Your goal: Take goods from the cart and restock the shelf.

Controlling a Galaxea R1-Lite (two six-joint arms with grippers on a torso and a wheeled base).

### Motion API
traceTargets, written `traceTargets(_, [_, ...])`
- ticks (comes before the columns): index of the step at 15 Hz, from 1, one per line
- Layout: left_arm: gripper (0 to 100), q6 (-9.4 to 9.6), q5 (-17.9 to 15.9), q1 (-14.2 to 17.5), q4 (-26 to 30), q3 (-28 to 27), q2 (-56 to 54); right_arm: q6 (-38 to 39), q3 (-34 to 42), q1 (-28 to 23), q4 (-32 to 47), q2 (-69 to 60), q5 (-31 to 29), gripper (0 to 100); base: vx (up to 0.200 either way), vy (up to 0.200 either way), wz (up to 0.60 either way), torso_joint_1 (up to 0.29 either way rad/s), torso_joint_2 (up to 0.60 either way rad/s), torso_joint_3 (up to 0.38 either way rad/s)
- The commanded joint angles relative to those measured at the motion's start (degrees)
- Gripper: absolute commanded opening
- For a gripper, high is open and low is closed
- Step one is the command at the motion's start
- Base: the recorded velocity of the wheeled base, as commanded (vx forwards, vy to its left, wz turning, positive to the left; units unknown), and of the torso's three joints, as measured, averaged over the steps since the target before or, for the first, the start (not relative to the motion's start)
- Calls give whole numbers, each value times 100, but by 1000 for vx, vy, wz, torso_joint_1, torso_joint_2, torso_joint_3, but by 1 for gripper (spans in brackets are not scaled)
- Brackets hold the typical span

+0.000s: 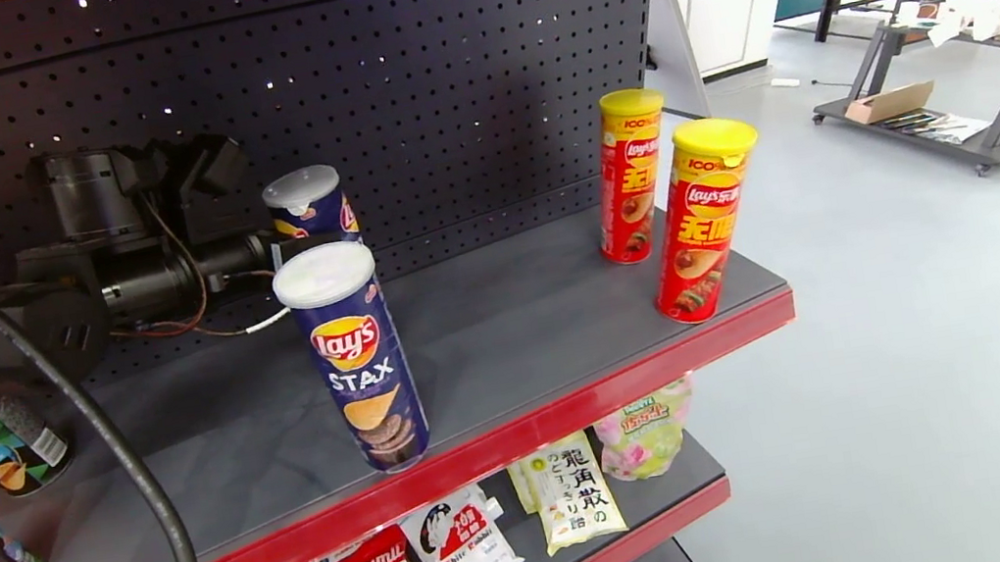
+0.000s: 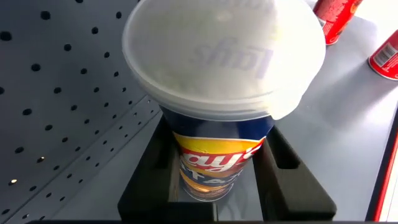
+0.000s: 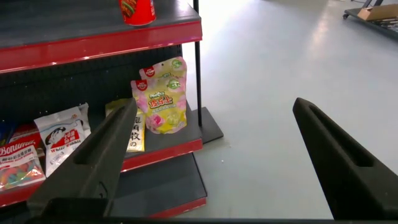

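Head view: left gripper (image 1: 295,246) is clamped on the held can (image 1: 308,201) (blue, white lid), just behind the front blue can (image 1: 358,362), which stands upright near the shelf (image 1: 520,347) edge. In the left wrist view the fingers (image 2: 149,183) sit on both sides of the held can, tight against it; can't tell if its base touches the shelf. The rear red can (image 1: 631,177) and near red can (image 1: 704,221) stand well right of the front blue can. Right gripper (image 3: 217,162) is spread wide and holds nothing, facing snack bags (image 3: 158,93) on the tier below.
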Motion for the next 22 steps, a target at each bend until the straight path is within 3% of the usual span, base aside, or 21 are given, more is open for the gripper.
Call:
traceTargets(1, [0, 1, -5, 5, -1, 12, 7, -1, 0, 0, -1, 7, 1, 100, 0, 0, 0, 0, 0, 0])
traceTargets(4, [0, 37, 4, 5, -1, 47, 7, -1, 0, 0, -1, 7, 1, 100, 0, 0, 0, 0, 0, 0])
traceTargets(5, [100, 116, 4, 5, -1, 91, 7, -1, 0, 0, -1, 7, 1, 100, 0, 0, 0, 0, 0, 0])
traceTargets(13, [100, 160, 39, 49, 43, 425, -371, -1, 0, 0, -1, 7, 1, 100, 0, 0, 0, 0, 0, 0])
traceTargets(19, [100, 186, 312, 594, 61, 2148, -1786, -1, 0, 0, -1, 7, 1, 100, 0, 0, 0, 0, 0, 0])
traceTargets(20, [100, 186, 312, 594, 61, 2148, -1786, -1, 0, 0, -1, 7, 1, 100, 0, 0, 0, 0, 0, 0])
traceTargets(21, [100, 186, 777, 594, 87, 2948, -2612, -1, 0, 0, -1, 7, 1, 100, 0, 0, 0, 0, 0, 0])
traceTargets(22, [100, 195, 1147, 585, 122, 3282, -2990, -1, 0, 0, -1, 7, 1, 100, 0, 0, 0, 0, 0, 0])
